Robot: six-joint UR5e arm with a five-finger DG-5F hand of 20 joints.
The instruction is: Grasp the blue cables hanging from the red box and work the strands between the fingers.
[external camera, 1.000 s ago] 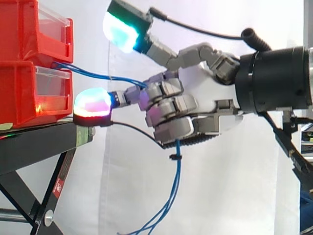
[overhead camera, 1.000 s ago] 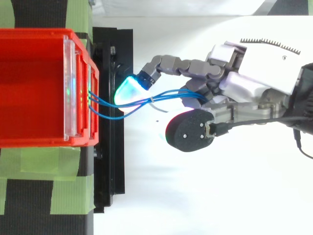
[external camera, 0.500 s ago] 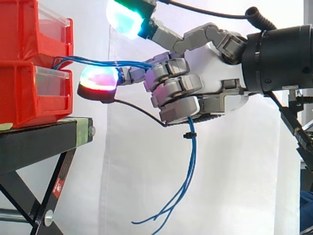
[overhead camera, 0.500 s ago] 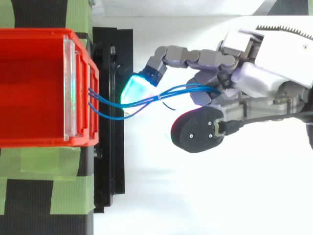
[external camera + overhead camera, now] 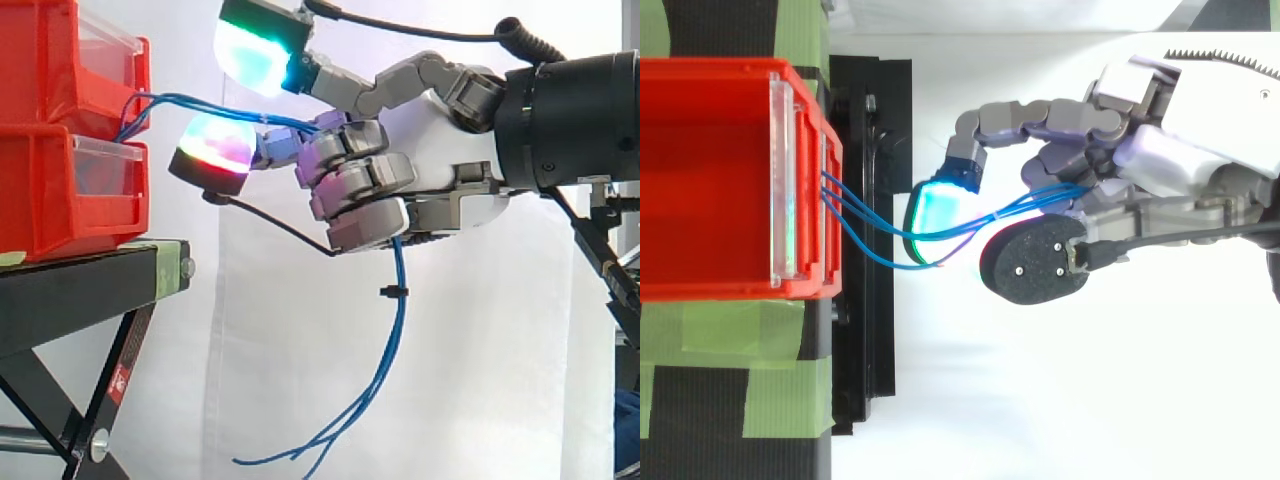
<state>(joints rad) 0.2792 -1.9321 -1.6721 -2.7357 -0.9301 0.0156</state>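
Between bins (image 5: 60, 160) and hand (image 5: 430, 165), blue cables (image 5: 398, 262) run level (tails hanging).

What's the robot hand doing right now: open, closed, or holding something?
Robot hand: closed, holding the blue cables.

Red bin (image 5: 710, 180) sits left on the black stand (image 5: 872, 130), with green tape (image 5: 730, 330) strips beneath. Blue cables (image 5: 870, 243) leave the bin's clear front and arch right across the gap into the hand (image 5: 1160, 165). The fingers are curled around the strands. One cyan-green fingertip (image 5: 935, 210) touches the cables near the stand. The thumb's black pad back sits just beside them.
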